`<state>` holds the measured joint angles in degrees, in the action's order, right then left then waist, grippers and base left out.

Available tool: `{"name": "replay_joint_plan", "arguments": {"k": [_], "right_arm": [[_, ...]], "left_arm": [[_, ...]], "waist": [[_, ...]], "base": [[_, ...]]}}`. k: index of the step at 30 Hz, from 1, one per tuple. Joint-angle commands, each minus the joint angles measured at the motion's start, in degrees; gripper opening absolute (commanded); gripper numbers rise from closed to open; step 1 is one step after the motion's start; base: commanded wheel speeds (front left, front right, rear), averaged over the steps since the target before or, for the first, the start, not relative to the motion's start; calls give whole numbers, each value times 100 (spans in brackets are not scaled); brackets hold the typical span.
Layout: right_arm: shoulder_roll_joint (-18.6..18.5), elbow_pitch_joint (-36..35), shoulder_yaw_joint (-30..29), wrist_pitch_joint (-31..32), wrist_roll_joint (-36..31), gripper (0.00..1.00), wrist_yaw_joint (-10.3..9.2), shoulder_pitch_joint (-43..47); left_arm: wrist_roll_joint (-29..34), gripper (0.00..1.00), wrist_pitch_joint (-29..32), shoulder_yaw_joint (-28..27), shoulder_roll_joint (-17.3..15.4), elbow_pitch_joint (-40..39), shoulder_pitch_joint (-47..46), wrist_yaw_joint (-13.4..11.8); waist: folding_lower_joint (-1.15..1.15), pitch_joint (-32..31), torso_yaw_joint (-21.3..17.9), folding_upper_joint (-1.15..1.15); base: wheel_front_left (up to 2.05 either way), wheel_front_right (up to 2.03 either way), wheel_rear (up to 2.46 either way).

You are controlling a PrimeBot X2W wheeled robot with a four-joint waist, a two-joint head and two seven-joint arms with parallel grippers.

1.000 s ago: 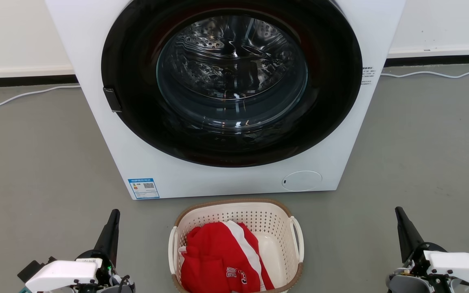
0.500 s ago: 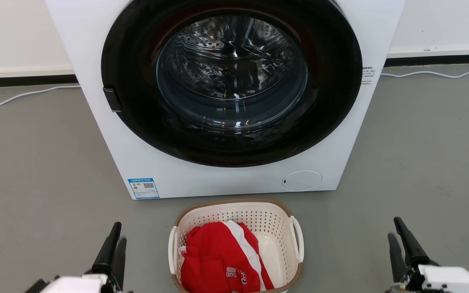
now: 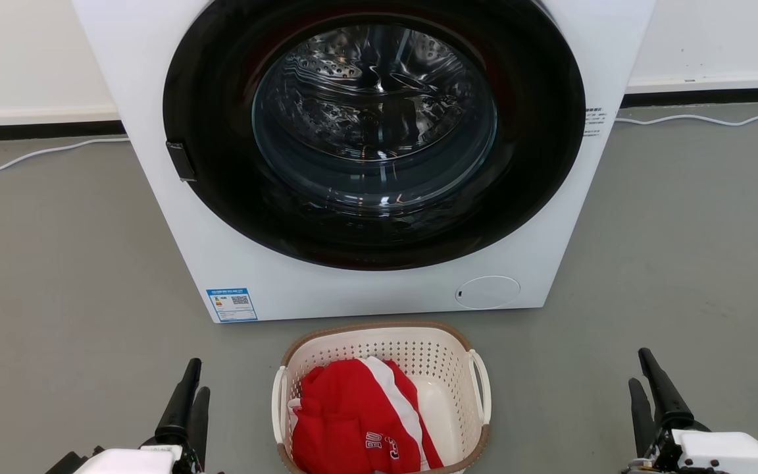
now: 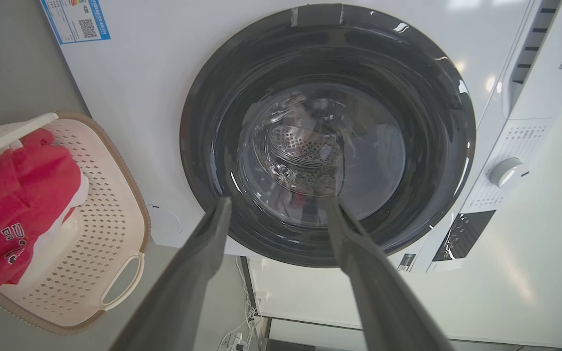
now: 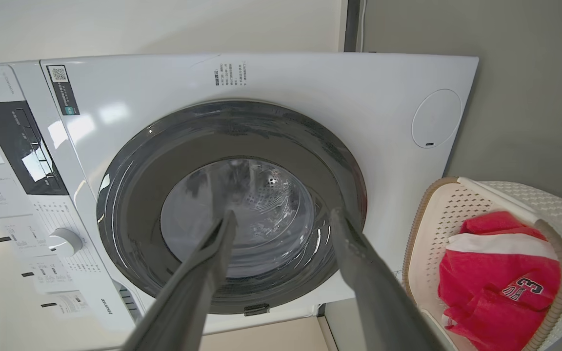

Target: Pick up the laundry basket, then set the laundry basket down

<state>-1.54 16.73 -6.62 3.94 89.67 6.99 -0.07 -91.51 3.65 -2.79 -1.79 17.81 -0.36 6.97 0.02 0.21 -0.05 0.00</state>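
Laundry basket (image 3: 353, 349) is sitting on the grey floor (image 3: 56, 263) just in front of white washing machine (image 3: 550, 263), w/ red & white garment (image 3: 346, 415) lying inside. Left gripper (image 3: 199, 375) & right gripper (image 3: 639, 366) are hovering either side, apart from it, both jaws spread, gripping nothing

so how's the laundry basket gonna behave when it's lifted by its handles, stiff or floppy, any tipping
Probably stiff: the laundry basket looks like moulded perforated plastic that holds its shape. Likely light for its size, since it holds just some red clothing. That clothing is piled toward the left handle, so the basket may tilt slightly that way.
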Motion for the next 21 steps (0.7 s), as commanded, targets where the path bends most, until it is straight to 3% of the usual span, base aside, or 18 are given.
{"name": "replay_joint_plan", "arguments": {"k": [1, 9, 21], "right_arm": [[-61, -231, 67, -86, -184, 100, 11, -118], [-66, -309, 87, -203, -807, 100, 13, -108], [-75, -450, 167, -405, -2066, 100, 18, -103]], "left_arm": [[119, 100, -58, 21, -30, -183, -174, 13], [416, 100, -176, 62, -36, -159, -194, 15], [1386, 100, -377, 135, -44, -129, -253, 20]], "waist": [[-2, 0, -1, 0], [-2, 1, -5, 0], [-2, 5, -24, 0]], "base": [[0, 0, 0], [0, 0, 0], [0, 0, 0]]}}
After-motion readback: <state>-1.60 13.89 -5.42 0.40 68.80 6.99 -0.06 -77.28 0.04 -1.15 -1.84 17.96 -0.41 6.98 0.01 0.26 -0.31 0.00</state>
